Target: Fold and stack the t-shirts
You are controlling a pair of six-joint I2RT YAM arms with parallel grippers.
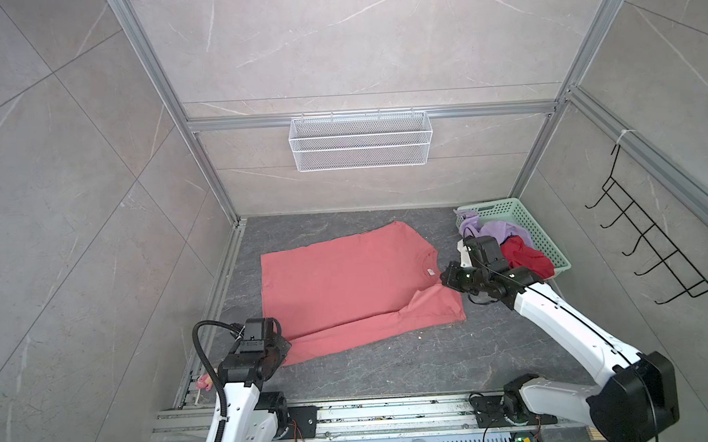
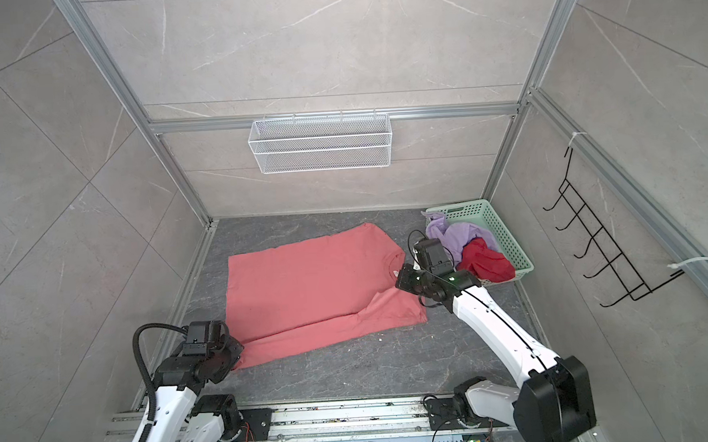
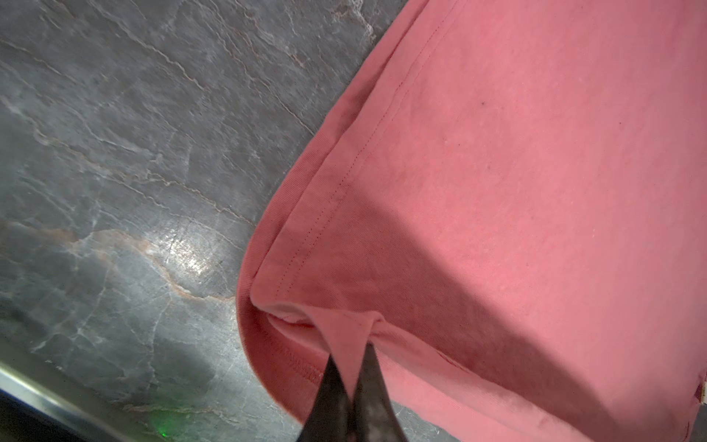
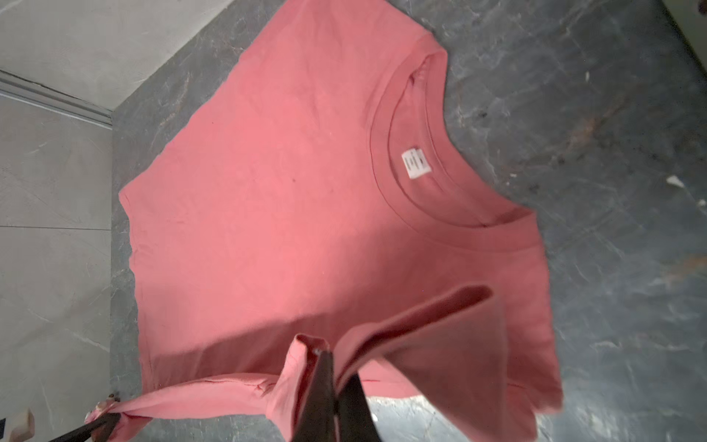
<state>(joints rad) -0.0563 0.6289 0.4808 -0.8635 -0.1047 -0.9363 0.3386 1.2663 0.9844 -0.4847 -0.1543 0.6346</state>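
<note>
You are working in a robotics lab test cell, not a home. An aluminium frame [image 1: 235, 123] boxes the space in, filled with grey marble-look panels [image 1: 355, 43] on the left, far and right sides, over a dark stone-look floor [image 1: 393, 365]. The left arm [image 1: 237, 411] and right arm [image 1: 557, 315] are bolted to a metal rail [image 1: 395, 411] along the near edge, with bare wiring and a green-lit circuit board [image 1: 524, 441] beside it. The homely touches are few: a white mesh basket [image 1: 360, 140] on the far wall, a black hook rack [image 1: 655, 226] on the right, a mint-green basket [image 1: 547, 241] of clothes, and a salmon-pink t-shirt [image 1: 347, 284] on the floor.
</note>
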